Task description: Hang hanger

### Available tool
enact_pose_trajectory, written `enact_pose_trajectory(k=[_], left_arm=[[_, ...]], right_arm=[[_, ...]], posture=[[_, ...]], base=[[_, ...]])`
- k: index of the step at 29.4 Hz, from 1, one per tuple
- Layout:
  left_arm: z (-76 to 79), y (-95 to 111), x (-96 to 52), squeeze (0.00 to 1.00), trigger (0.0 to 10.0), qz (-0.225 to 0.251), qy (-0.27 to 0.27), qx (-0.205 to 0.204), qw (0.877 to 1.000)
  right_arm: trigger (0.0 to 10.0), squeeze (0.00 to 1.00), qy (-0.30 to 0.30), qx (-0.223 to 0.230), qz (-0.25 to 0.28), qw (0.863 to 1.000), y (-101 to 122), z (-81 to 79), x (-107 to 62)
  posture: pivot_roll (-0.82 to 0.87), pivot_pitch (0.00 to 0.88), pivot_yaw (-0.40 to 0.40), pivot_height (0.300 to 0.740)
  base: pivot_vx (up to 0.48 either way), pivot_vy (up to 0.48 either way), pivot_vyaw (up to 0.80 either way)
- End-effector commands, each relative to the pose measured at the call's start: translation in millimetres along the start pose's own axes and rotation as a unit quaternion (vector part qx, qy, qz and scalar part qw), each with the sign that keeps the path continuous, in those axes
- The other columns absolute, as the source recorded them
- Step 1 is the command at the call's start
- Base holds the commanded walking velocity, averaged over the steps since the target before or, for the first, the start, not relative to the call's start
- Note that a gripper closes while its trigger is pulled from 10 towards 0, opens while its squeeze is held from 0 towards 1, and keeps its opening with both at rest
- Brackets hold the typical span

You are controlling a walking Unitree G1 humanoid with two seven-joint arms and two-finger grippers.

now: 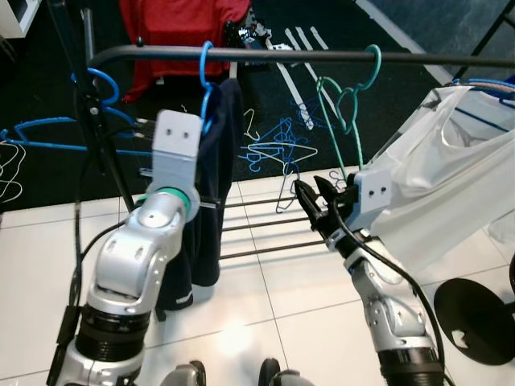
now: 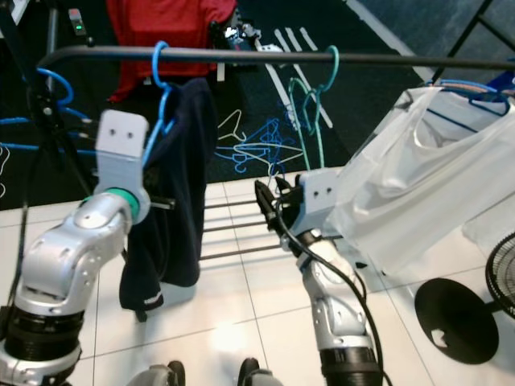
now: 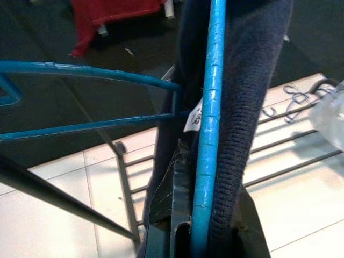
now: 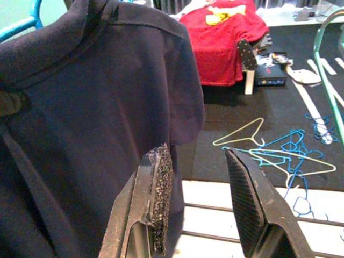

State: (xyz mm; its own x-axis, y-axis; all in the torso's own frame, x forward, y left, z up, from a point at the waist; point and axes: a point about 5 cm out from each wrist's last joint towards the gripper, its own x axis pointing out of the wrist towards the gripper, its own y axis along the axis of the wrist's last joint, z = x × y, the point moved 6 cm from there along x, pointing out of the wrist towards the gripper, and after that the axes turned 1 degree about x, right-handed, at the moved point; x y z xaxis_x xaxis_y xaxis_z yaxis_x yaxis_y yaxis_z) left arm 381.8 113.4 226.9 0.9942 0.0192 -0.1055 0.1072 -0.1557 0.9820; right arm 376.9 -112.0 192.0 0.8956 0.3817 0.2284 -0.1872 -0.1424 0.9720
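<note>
A blue hanger (image 1: 206, 76) carrying a navy garment (image 1: 216, 201) has its hook over the black rail (image 1: 282, 55) of a clothes rack. My left gripper (image 3: 191, 242) is shut on the blue hanger's wire (image 3: 209, 107) well below the hook, pressed against the navy cloth. My right gripper (image 1: 315, 201) stands open to the right of the garment at mid height, its fingers pointing toward it and holding nothing. The right wrist view shows its two pads (image 4: 158, 188) apart with the navy garment (image 4: 97, 107) close in front.
A green hanger (image 1: 350, 96) hangs empty further right on the rail, and beyond it a white garment (image 1: 434, 177). Low rack bars (image 1: 257, 233) cross below. Loose hangers (image 1: 273, 145) litter the dark floor, a red garment (image 1: 185, 32) lies behind, and a black fan base (image 1: 475, 310) stands at the right.
</note>
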Motion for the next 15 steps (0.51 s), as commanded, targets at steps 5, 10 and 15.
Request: enact_pose_trajectory(k=[5, 10, 15], left_arm=[[-6.7, 0.4, -6.4, 0.19, 10.0, 0.04, 0.028, 0.021, 0.999], [-12.0, 4.9, -17.9, 1.0, 10.0, 0.071, 0.031, 0.011, 0.997], [-2.1, 14.3, -29.7, 0.0, 10.0, 0.103, -0.017, 0.003, 0.994]], right_arm=[[10.0, 0.0, 0.0, -0.003, -0.009, 1.0, -7.4, -4.1, -1.4], [10.0, 0.0, -0.013, 0.009, -0.011, 1.0, -7.6, -0.1, 0.1], [10.0, 0.0, -0.018, 0.007, -0.007, 1.0, -5.0, 3.1, 3.0]], posture=[[0.05, 0.102, 0.019, 0.74], [0.05, 0.103, 0.01, 0.74], [0.06, 0.109, 0.005, 0.74]], base=[[0.0, 0.0, 0.0], [0.0, 0.0, 0.0], [0.0, 0.0, 0.0]])
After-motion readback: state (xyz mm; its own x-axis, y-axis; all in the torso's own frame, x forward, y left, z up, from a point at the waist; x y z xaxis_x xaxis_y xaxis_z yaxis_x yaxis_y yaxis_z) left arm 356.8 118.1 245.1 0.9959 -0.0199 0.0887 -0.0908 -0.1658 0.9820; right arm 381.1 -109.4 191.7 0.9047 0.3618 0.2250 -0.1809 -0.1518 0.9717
